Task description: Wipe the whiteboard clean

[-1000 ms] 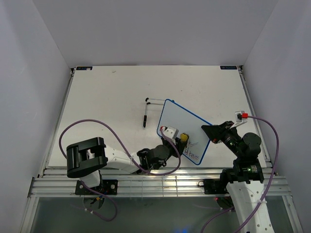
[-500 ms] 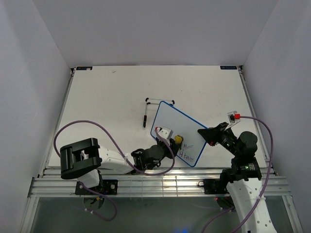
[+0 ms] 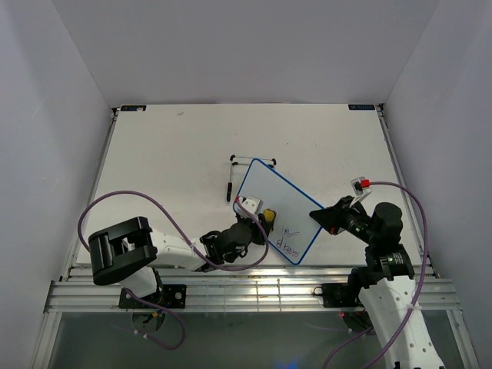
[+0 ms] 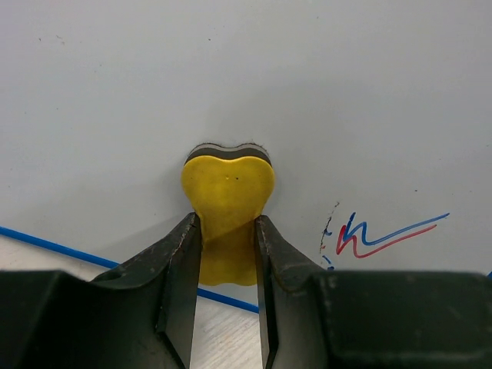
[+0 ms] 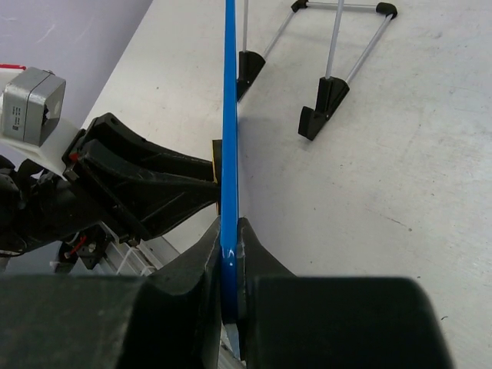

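Note:
The whiteboard is white with a blue frame and is held tilted above the table. My right gripper is shut on its right edge; the right wrist view shows the blue frame edge-on between the jaws. My left gripper is shut on a small yellow eraser, pressed flat against the board's face. Red and blue handwriting remains on the board to the right of the eraser, near the lower edge in the top view.
The board's thin black stand lies on the table behind the board, also in the right wrist view. The left arm reaches along the table's near edge. White walls enclose the table.
The board has shifted left and toward the near edge, carried by my right gripper. My left gripper with the eraser has moved left across the board, and some writing has gone.

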### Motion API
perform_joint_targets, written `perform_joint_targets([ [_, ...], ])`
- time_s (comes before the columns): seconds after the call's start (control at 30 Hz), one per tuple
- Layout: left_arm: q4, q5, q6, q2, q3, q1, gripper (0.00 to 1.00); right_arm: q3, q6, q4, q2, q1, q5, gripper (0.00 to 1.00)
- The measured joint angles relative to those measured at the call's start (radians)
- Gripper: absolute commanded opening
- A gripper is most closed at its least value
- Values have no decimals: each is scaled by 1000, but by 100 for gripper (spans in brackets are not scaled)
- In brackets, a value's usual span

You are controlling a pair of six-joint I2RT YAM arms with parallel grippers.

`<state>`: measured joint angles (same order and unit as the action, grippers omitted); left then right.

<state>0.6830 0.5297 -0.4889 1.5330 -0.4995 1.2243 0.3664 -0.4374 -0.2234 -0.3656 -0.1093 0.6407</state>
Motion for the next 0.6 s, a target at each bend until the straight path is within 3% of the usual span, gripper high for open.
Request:
perform_joint_targets([
  [0.6, -3, 7, 42, 116, -142, 146, 0, 17, 46, -1, -26, 1, -8, 8],
])
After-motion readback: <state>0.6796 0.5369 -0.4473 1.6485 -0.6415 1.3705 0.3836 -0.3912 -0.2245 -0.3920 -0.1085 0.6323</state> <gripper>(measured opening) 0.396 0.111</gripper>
